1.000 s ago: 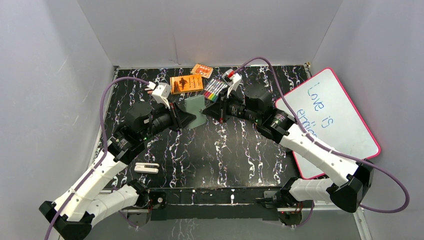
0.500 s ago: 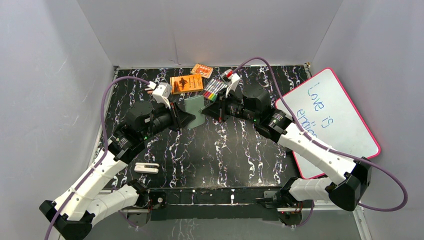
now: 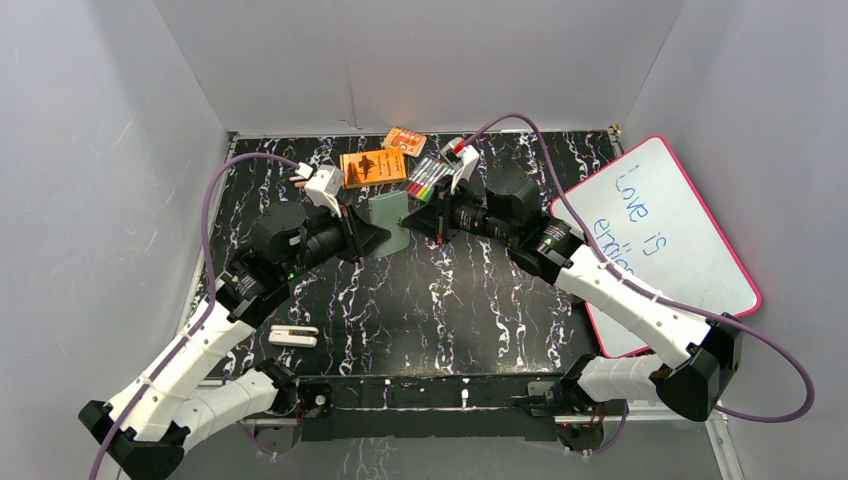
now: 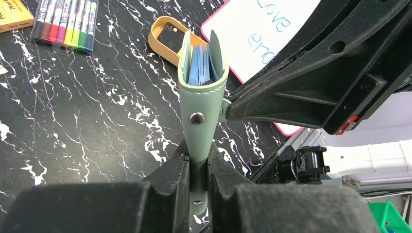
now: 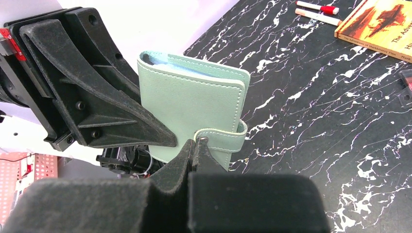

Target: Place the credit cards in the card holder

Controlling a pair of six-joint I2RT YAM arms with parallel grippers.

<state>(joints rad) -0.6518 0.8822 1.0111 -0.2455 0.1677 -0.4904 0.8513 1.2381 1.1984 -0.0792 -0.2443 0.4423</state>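
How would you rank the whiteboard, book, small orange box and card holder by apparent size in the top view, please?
1. Whiteboard
2. Book
3. Small orange box
Card holder: roughly book-sized, but held up and partly hidden, so unranked.

Behind the right pincer [image 3: 410, 222], the right arm [image 3: 610, 290] has swung slightly leftward, its elbow drawing in.

card holder [image 3: 390, 222] 1 | orange boxes [image 3: 373, 167] 2 | whiteboard [image 3: 665, 240] 1 | marker pack [image 3: 430, 178] 1 | tan tray [image 4: 154, 42] 1

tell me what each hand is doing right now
left hand: closed, holding the card holder by its edge
right hand: closed, pinching the card holder's snap tab
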